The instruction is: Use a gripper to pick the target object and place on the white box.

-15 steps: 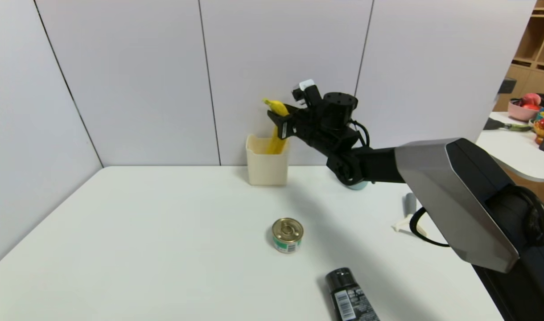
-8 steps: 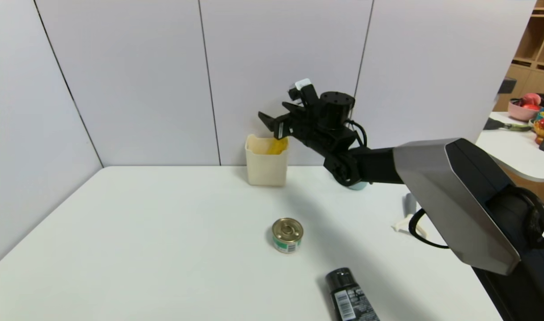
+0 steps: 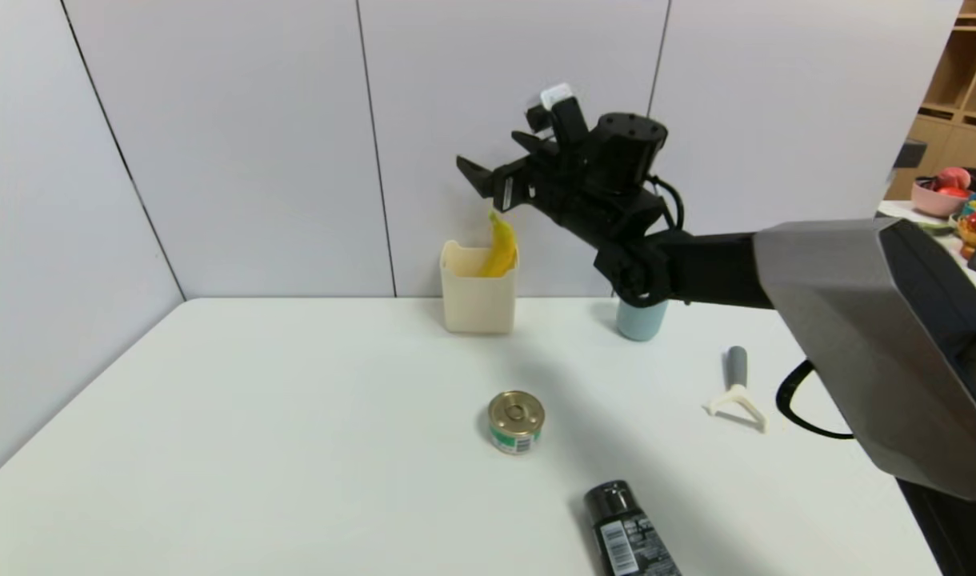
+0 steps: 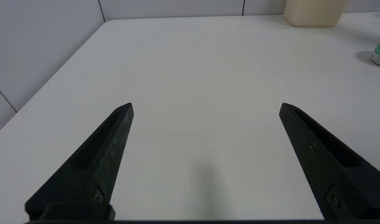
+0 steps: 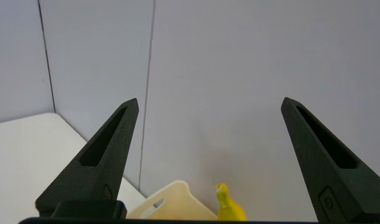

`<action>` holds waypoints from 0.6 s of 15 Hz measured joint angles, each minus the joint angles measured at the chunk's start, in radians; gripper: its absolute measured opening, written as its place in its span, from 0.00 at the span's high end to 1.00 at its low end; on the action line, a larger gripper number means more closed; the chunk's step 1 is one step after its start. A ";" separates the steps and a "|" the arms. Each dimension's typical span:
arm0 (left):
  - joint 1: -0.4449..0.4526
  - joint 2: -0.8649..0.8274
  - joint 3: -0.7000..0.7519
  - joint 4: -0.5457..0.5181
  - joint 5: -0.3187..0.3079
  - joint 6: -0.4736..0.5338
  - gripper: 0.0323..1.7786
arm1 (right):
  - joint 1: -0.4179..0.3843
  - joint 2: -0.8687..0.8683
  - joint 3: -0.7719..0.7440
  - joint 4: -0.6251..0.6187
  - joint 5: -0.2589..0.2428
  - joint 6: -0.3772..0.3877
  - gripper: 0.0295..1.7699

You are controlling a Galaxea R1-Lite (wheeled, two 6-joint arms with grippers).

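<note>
The yellow banana (image 3: pixel 501 250) stands on end in the cream-white box (image 3: pixel 478 300) at the back of the table, its greenish stem tip sticking up above the rim. My right gripper (image 3: pixel 488 152) hovers above the box, open, apart from the banana and holding nothing. The right wrist view shows its gripper (image 5: pixel 210 101) with both fingers wide apart, and the banana (image 5: pixel 229 208) and the box (image 5: pixel 174 205) below them. My left gripper (image 4: pixel 206 105) is open and empty over bare table at the near left, out of the head view.
A teal cup (image 3: pixel 642 318) stands right of the box, under my right arm. A small gold-topped can (image 3: pixel 516 422) sits mid-table, a black tube with barcode (image 3: pixel 628 532) at the front edge, a grey-handled peeler (image 3: pixel 736 388) to the right. Grey wall panels stand close behind the box.
My right gripper opened and let go of the banana, which dropped into the box. The gripper then rose clear of it.
</note>
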 joint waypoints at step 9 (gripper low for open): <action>0.000 0.000 0.000 0.000 0.000 0.000 0.05 | -0.131 -0.366 0.055 0.324 0.030 -0.197 0.06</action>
